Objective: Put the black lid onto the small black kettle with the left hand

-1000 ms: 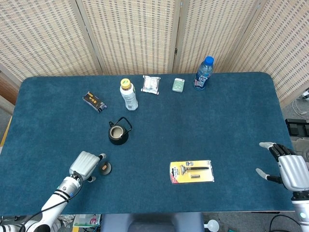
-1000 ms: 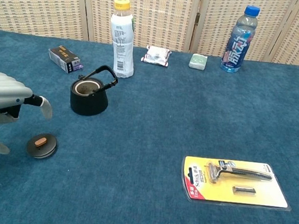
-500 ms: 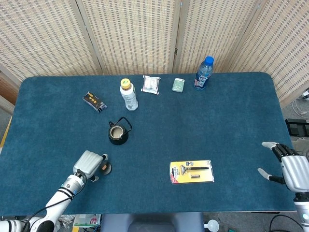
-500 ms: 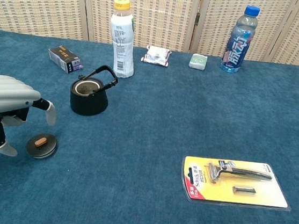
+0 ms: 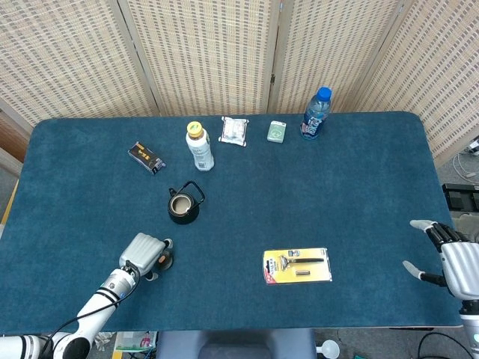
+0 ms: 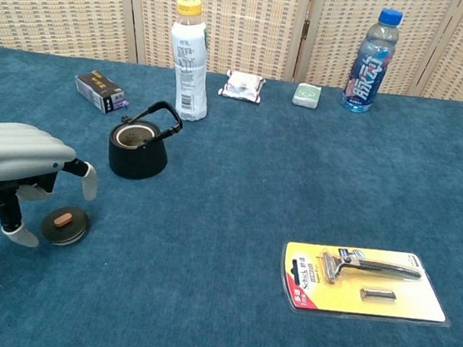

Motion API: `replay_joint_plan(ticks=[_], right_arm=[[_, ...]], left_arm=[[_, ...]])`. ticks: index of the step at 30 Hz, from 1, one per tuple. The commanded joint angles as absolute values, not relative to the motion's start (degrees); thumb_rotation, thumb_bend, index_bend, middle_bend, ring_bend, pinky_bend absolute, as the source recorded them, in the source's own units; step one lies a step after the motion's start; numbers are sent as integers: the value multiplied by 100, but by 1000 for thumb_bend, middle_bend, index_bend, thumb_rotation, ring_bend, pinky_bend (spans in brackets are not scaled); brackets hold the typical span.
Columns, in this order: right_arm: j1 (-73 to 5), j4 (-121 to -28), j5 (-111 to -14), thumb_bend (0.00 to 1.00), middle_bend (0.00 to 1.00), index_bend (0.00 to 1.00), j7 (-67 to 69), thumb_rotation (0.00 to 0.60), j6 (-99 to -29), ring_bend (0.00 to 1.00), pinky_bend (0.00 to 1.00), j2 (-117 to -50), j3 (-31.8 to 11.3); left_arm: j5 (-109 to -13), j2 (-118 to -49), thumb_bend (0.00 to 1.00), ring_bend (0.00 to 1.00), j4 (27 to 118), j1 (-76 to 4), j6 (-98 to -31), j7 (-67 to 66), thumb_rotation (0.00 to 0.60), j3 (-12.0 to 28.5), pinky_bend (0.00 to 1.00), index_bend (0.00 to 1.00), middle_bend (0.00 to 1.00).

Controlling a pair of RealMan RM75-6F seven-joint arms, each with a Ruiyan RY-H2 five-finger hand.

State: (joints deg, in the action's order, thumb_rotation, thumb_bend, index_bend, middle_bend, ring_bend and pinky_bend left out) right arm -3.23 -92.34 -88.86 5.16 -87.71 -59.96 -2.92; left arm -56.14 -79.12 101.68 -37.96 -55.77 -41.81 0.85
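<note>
The table [image 5: 359,172] is covered with a dark blue cloth and fills most of both views. Behind it stands a woven folding screen [image 5: 202,52].

The left hand [image 6: 17,157] hangs low over the near left part of the table, palm down. Its fingers [image 6: 86,180] are spread and point down, and they hold nothing. The hand is just above and beside the black lid [image 6: 64,226]; from the chest view a fingertip comes down close to the left of the lid, but whether it touches cannot be told. The right hand [image 5: 456,262] is at the far right edge of the table, its fingers apart and empty.

At the back edge stand a blue water bottle [image 6: 371,60] and a white bottle with a yellow cap [image 6: 189,60]. A yellow razor pack [image 6: 365,282] lies flat on the near right side, well apart from everything else.

The small black kettle [image 6: 138,149] stands upright near the white bottle, its top open and its handle tilted to the right. The lid lies flat on the cloth in front of the kettle, apart from it, with a small brown knob facing up.

A small dark box [image 6: 101,92], a white packet [image 6: 242,85] and a pale green item [image 6: 306,95] lie along the back.
</note>
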Motion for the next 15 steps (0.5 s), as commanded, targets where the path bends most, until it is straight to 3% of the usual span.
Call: replay_joint_plan(ticks=[1,15], right_arm=[[-312,-9236,-8899,85,297,265,521,600,-8789,268,389,-5993,-290],[-293,-9238,-8863,86,297,265,544,600,-8802,268,389,-5978,-319]], left_arm=[[-5580,-7937,53,963,10152,-3830,-5579,-4190,600,68,1000,311,1000],[-5331,-8119,53,963,10038,-4029,-5644,-4320,600,8,1000,303,1000]])
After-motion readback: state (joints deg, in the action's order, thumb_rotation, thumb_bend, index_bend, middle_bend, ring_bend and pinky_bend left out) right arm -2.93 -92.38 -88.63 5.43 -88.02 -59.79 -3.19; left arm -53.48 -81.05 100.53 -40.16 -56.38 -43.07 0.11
